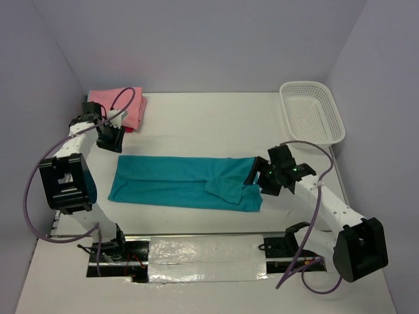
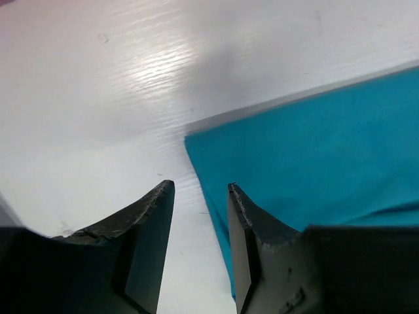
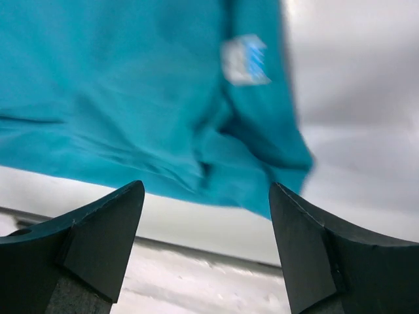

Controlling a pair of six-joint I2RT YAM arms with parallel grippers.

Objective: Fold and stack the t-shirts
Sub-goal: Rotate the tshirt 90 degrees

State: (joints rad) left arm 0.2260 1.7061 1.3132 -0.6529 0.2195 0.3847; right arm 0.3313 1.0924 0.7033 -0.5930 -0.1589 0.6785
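The white table carries a teal-blue shirt, spread flat as a long band across its middle with the 3 o'clock end folded over. A white basket sits at 2 o'clock. A folded pink shirt lies at 10 o'clock. The right gripper hangs over the band's 3 o'clock end, jaws wide apart, holding nothing. The left gripper hovers at the band's 10 o'clock corner, jaws parted and empty.
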